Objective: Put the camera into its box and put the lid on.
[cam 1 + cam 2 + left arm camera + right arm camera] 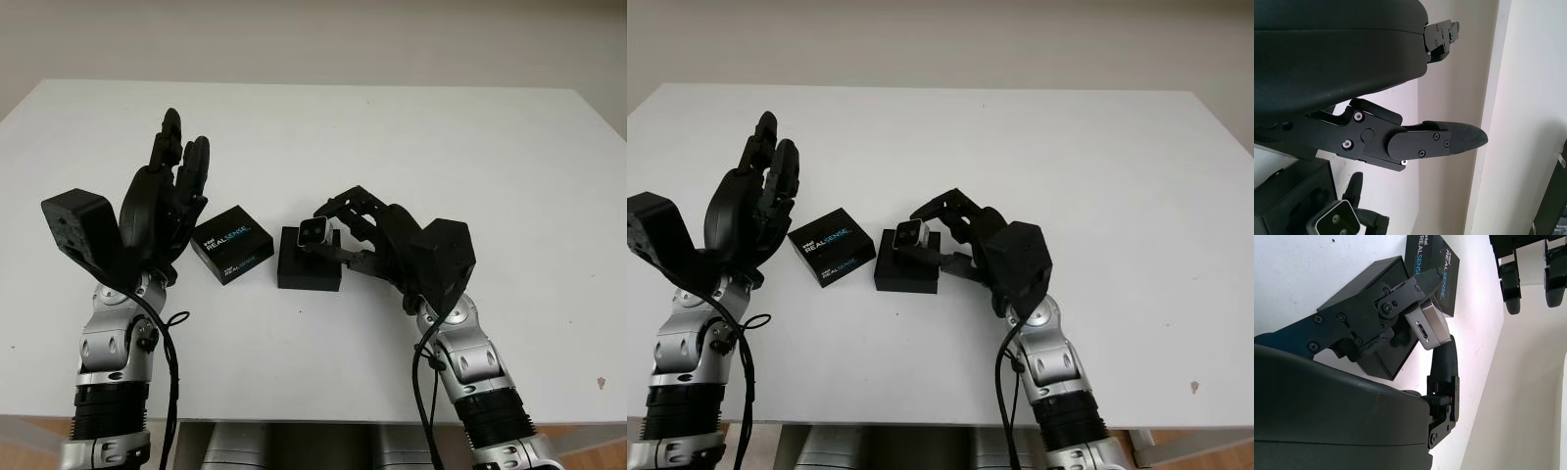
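Note:
A small silver camera point(314, 232) is pinched in my right hand point(345, 233), held just above the open black box point(309, 271) in the middle of the table. In the right wrist view the fingers point(1400, 296) grip the camera point(1431, 325) over the box point(1376, 323). The black lid point(231, 244), printed REALSENSE, lies flat just left of the box. My left hand point(167, 186) is raised, open, to the left of the lid, holding nothing. The left wrist view catches the camera point(1334, 223) past the left hand's finger point(1437, 143).
The white table point(441, 147) stretches wide behind and to the right of the box. Its front edge runs close to both forearms.

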Controlling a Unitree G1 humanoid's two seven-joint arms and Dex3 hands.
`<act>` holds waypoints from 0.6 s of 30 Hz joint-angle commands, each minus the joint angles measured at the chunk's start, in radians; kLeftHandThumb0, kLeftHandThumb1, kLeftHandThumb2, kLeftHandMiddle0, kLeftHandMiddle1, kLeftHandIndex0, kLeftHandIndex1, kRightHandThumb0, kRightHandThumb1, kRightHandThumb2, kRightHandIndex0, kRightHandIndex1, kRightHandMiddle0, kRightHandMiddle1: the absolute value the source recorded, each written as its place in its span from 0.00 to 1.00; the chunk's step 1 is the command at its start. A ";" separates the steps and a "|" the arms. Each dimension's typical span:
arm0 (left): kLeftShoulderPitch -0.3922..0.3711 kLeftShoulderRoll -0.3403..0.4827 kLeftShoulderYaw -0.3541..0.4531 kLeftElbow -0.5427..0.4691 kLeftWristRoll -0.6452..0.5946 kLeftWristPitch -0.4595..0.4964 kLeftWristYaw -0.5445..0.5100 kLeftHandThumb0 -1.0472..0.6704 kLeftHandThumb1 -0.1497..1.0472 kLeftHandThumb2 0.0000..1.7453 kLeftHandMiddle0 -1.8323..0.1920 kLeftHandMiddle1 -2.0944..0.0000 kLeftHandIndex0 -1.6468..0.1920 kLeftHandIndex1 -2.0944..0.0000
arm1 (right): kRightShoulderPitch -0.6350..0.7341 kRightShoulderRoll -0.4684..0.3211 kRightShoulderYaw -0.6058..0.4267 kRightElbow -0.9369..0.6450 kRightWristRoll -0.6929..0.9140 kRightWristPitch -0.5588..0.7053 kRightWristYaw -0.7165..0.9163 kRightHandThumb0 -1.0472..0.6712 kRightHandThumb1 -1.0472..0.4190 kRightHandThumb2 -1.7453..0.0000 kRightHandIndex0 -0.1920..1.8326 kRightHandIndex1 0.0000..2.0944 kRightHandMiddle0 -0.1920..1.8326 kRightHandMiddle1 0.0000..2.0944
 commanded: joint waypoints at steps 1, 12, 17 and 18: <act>0.004 -0.003 -0.004 -0.014 -0.002 -0.006 0.000 0.23 1.00 0.24 1.00 1.00 1.00 1.00 | 0.002 0.009 0.002 0.000 -0.001 -0.008 0.002 0.36 0.08 0.97 0.24 0.02 0.25 0.78; 0.004 -0.001 0.000 -0.011 -0.004 -0.004 -0.002 0.22 1.00 0.24 1.00 1.00 1.00 1.00 | -0.030 0.023 0.007 0.073 -0.012 -0.042 0.012 0.37 0.09 0.97 0.23 0.02 0.25 0.78; 0.004 0.003 0.000 -0.011 -0.007 -0.004 -0.011 0.22 1.00 0.24 1.00 1.00 1.00 1.00 | -0.063 0.027 0.004 0.141 -0.023 -0.079 0.008 0.37 0.08 0.97 0.24 0.02 0.25 0.78; 0.004 0.003 0.000 -0.010 -0.007 -0.004 -0.012 0.22 1.00 0.24 1.00 1.00 1.00 1.00 | -0.068 0.027 0.004 0.151 -0.028 -0.088 0.005 0.37 0.09 0.97 0.24 0.02 0.25 0.78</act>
